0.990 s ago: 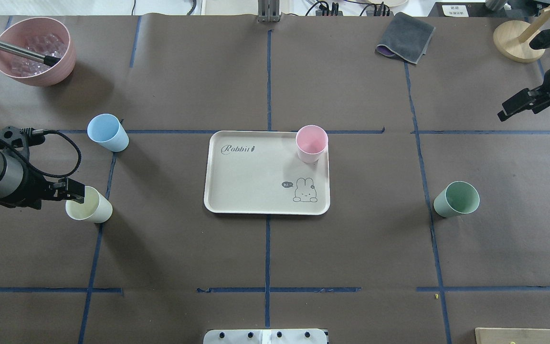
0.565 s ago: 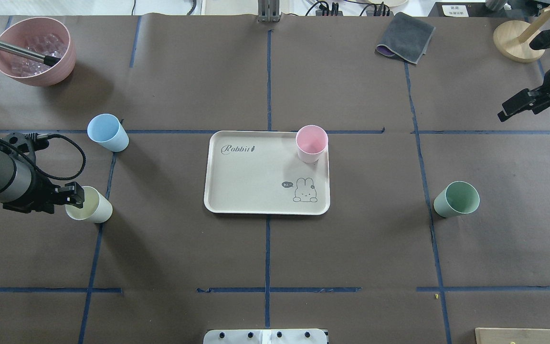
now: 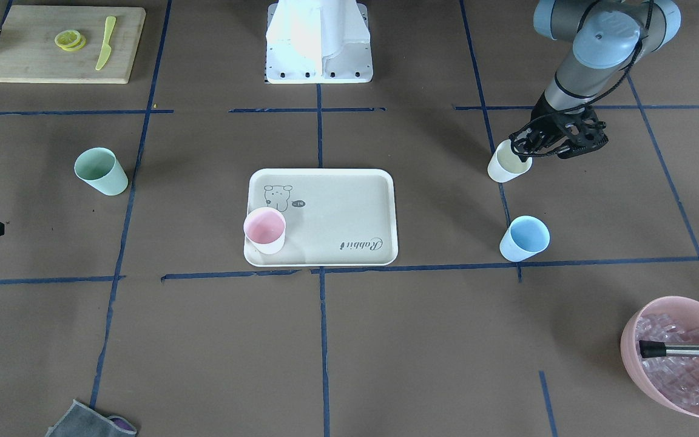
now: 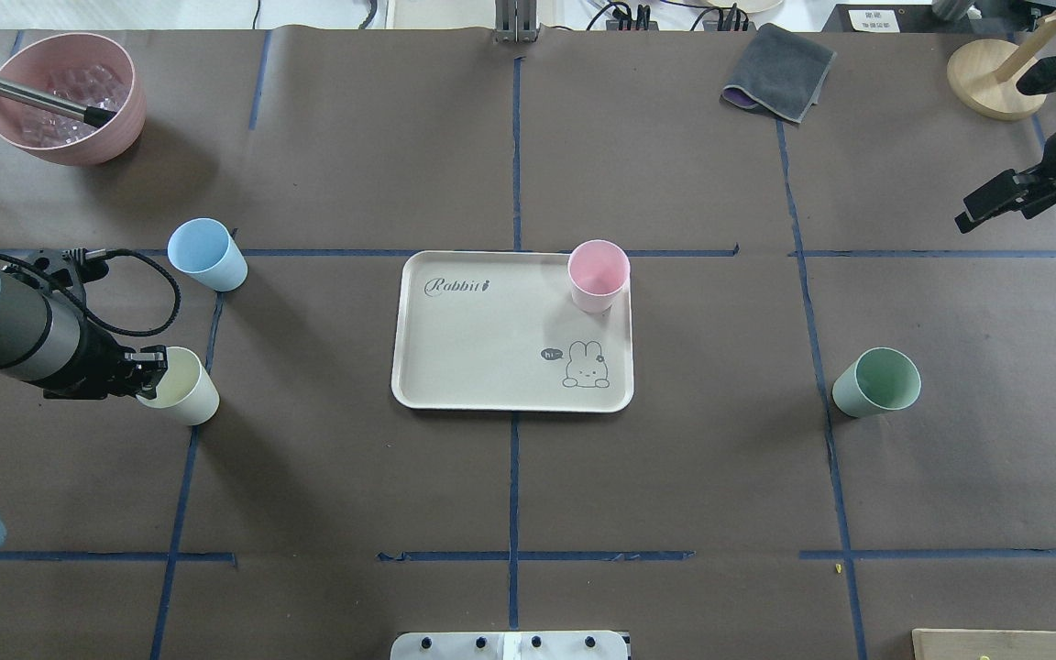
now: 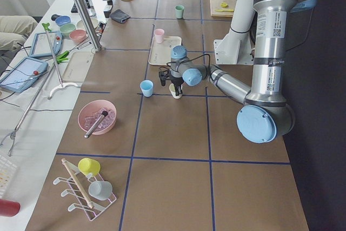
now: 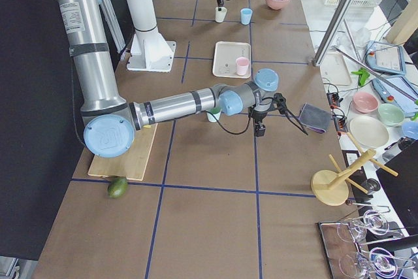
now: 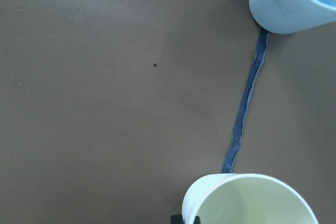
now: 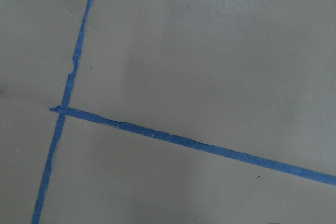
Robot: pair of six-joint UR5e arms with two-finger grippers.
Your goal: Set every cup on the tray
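Note:
The cream-beige tray (image 4: 491, 339) lies at the table's middle, with the pink cup (image 4: 598, 273) upright in its far right corner. The cream-yellow cup (image 4: 184, 396) stands on the table to the tray's left. My left gripper (image 4: 154, 374) is shut on its near-left rim; one fingertip (image 7: 184, 219) shows outside the rim in the left wrist view. The light blue cup (image 4: 205, 253) stands just beyond it. The mint green cup (image 4: 876, 380) stands right of the tray. My right gripper (image 4: 973, 215) hangs open and empty at the far right.
A pink bowl of ice cubes (image 4: 65, 96) with a metal handle in it sits at the far left. A grey cloth (image 4: 780, 71) and a wooden stand (image 4: 995, 78) are at the far right. A cutting board (image 3: 61, 44) lies near the robot's right side.
My left gripper has moved down to the cream-yellow cup's rim and then slightly right; the cup has shifted a little right with it. The right arm has not moved.

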